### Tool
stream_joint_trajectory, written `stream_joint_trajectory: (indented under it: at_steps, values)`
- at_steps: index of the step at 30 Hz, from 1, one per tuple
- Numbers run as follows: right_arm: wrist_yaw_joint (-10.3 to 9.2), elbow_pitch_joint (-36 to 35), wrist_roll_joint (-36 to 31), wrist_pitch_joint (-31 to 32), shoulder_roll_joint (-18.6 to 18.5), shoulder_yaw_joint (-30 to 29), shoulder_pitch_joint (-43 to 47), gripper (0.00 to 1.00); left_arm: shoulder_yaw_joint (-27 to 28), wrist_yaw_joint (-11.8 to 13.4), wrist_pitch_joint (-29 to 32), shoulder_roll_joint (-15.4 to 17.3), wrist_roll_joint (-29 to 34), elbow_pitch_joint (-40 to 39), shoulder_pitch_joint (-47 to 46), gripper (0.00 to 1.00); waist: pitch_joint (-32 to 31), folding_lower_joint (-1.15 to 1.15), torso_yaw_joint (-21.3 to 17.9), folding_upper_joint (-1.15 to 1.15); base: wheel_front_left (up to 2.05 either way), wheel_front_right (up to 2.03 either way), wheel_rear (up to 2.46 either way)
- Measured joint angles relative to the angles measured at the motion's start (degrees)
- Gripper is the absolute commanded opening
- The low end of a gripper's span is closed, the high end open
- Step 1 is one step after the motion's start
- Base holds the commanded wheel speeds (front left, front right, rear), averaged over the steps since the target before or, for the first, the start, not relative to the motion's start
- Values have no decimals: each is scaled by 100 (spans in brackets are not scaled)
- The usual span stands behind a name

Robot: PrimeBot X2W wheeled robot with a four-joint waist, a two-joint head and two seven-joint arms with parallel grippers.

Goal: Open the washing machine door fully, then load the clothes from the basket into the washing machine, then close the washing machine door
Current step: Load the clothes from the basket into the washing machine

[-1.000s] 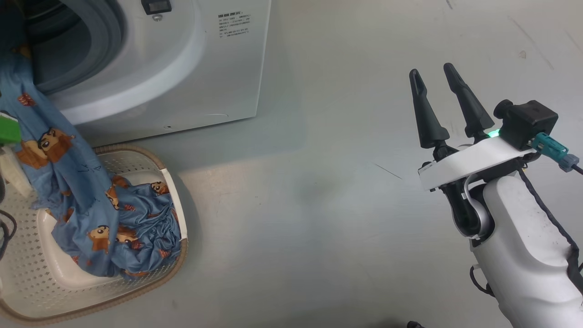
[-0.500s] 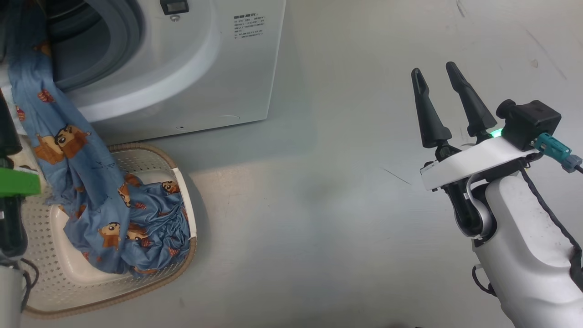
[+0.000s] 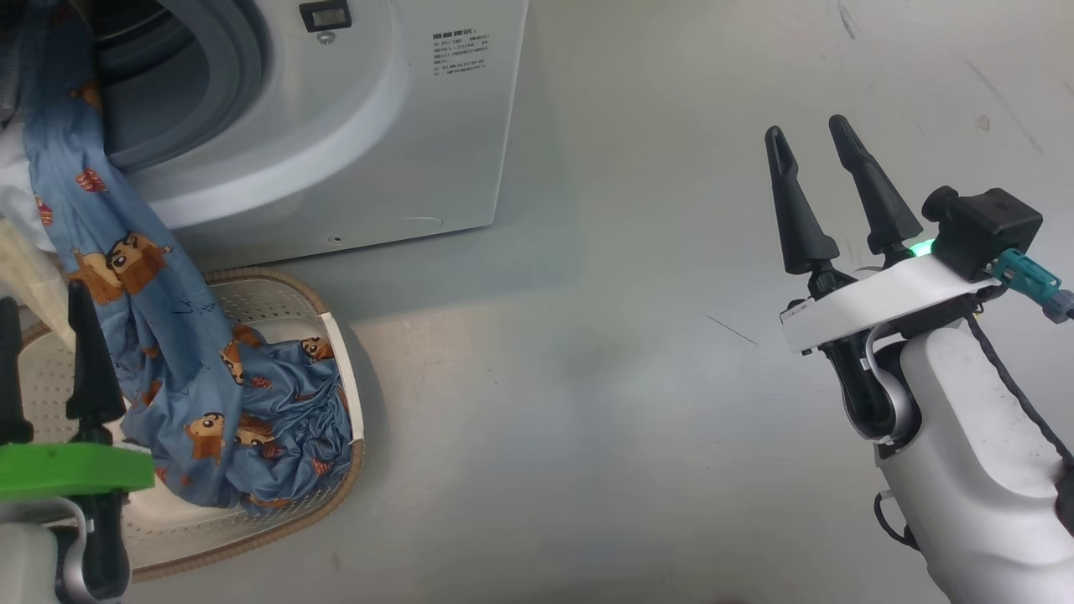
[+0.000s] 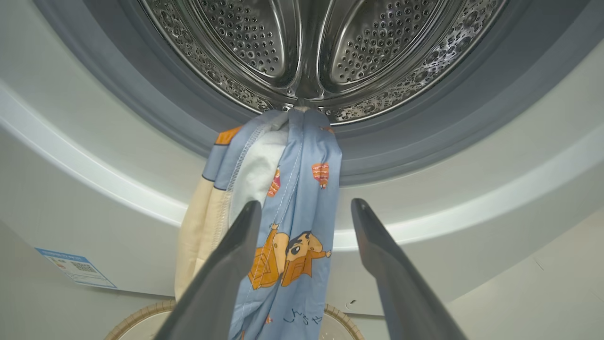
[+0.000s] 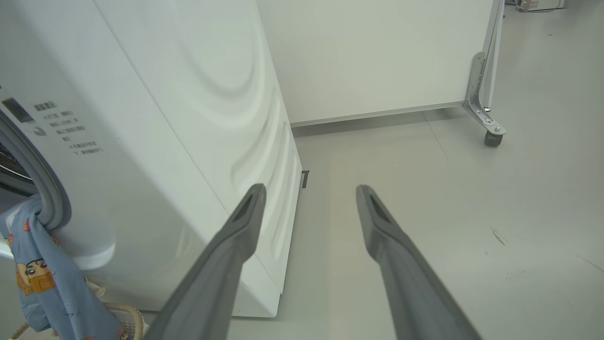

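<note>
The washing machine (image 3: 377,126) stands at the upper left, its drum (image 4: 302,52) open; the washing machine door is out of view. Blue printed clothes (image 3: 252,411) trail from the gasket lip down into the basket (image 3: 277,281), with a cream piece (image 4: 203,222) beside them. The same clothes (image 4: 302,189) hang over the gasket just ahead of my left gripper (image 4: 306,206). That gripper (image 3: 40,294) is open and empty, over the basket's left part. My right gripper (image 3: 805,126) is open and empty over bare floor, well right of the machine (image 5: 165,118).
Grey floor (image 3: 587,419) stretches to the right of the machine and basket. A white panel on a castor bracket (image 5: 490,132) stands behind the machine. A blue label (image 4: 75,267) sits low on the machine's front.
My left gripper has drawn back and down from the drum opening toward the basket, open and empty. The clothes stay draped over the lip. The head camera shifted slightly; the right arm held still.
</note>
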Motion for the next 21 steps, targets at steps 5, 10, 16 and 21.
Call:
stream_joint_trajectory:
  at_steps: [5, 10, 16, 21]
  values:
    - [0, -20, 0, 0, -36, -24, 71, 100, 38, -7, 0, -90, 36, -116, 323, 100, 16, 0, 4, 0, 0, 0, 0]
    - [0, -26, 0, 0, -44, -23, 71, 100, 102, -15, 0, -135, 114, -252, 447, 100, 50, 0, 11, 0, 0, 0, 0]
    - [0, -31, -1, 0, -44, -14, 71, 100, 157, -42, 0, -171, 182, -378, 553, 100, 82, 0, 6, 0, 0, 0, 0]
    - [0, -35, -1, 0, -41, -7, 71, 100, 170, -64, 0, -222, 215, -402, 614, 100, 105, 0, -6, 0, 0, 0, 0]
